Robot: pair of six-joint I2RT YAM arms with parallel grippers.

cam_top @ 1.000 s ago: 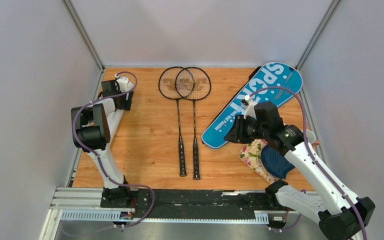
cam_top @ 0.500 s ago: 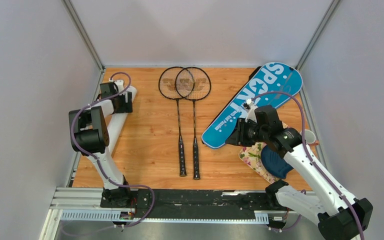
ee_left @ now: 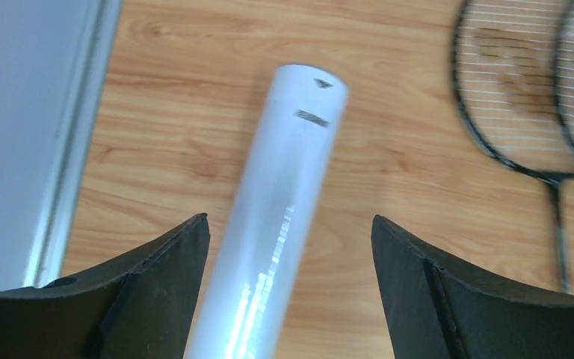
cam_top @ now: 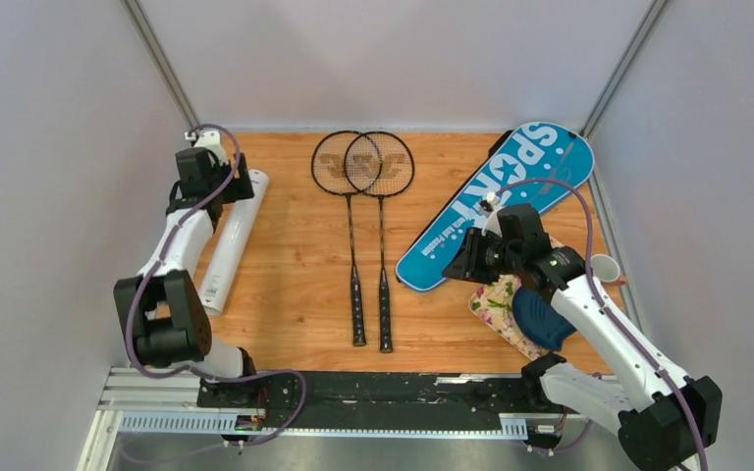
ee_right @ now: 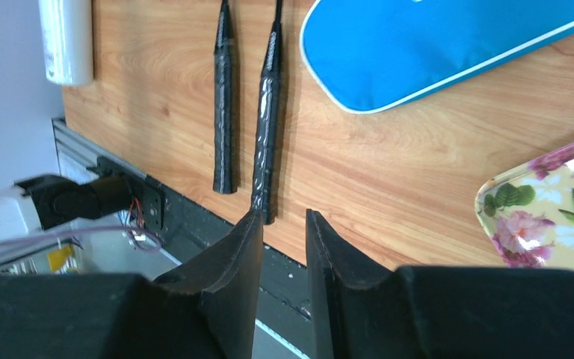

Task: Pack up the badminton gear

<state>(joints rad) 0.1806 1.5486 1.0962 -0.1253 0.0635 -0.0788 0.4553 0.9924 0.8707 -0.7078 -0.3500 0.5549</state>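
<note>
Looking down from above, the long white tube (cam_top: 228,245) lies by the table's (cam_top: 295,294) left edge, with the left end effector (cam_top: 228,188) near its far end. Its wrist view shows jaws wide astride it; the tube is probably light, slick and crushable, so squeeze gently. In the right wrist view, the right end effector (ee_right: 282,224) is narrow and empty.

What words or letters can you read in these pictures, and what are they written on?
"SPORT": big white letters on the blue cover.
Small white line of print below it on the same cover: too small to read.
Dark marks near the end of the white tube: blurred, unreadable.
Brownish logo on the strings of the rackets: no letters can be made out.
</note>
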